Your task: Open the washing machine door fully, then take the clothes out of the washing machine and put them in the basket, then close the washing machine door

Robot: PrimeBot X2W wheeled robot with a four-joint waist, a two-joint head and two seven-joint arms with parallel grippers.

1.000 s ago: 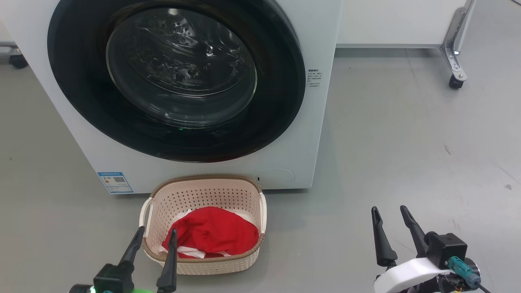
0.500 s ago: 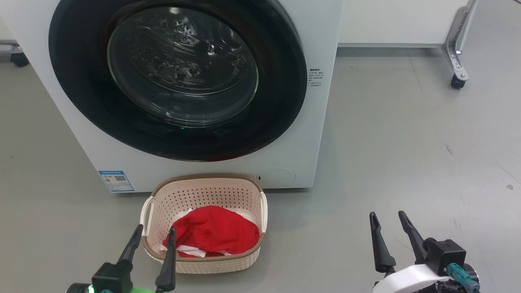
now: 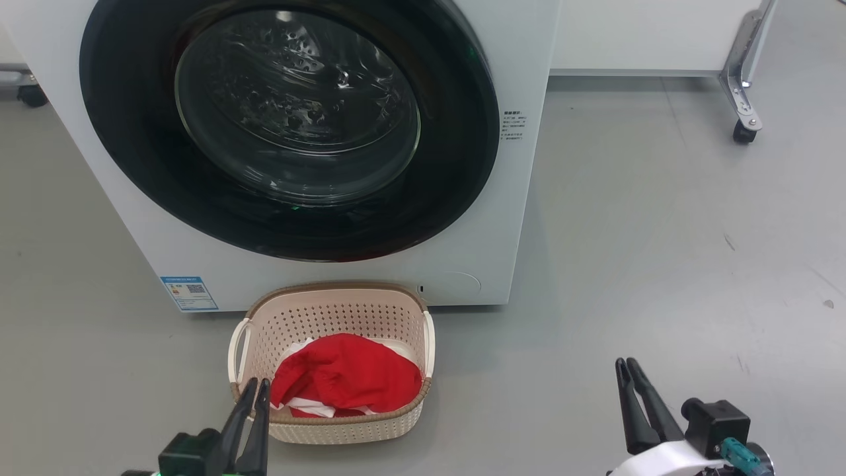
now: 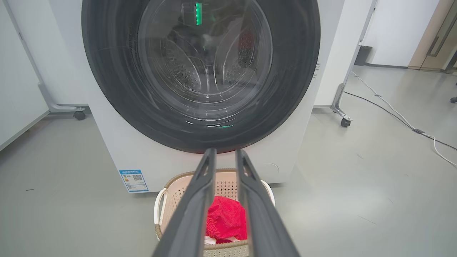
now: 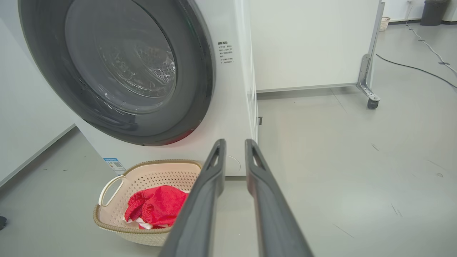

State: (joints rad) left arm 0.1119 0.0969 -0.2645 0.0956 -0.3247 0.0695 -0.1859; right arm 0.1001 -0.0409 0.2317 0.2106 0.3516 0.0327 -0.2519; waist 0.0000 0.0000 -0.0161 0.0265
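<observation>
Castor-footed panel frame [image 3: 743,99] is noted at 2 o'clock of the washing machine [image 3: 165,251]. The washing machine door [image 3: 291,125] is seen closed, black rim glossy. Red clothes [image 3: 344,373] are heaped in the basket [image 3: 337,289], at the door's 6 o'clock. Fingers of the left gripper [image 3: 258,385] and right gripper [image 3: 626,365] are set nearly together with a narrow gap; nothing is gripped.

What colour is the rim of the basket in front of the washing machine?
Brown, woven-look, on the cream perforated basket; clearest in the head view.
</observation>
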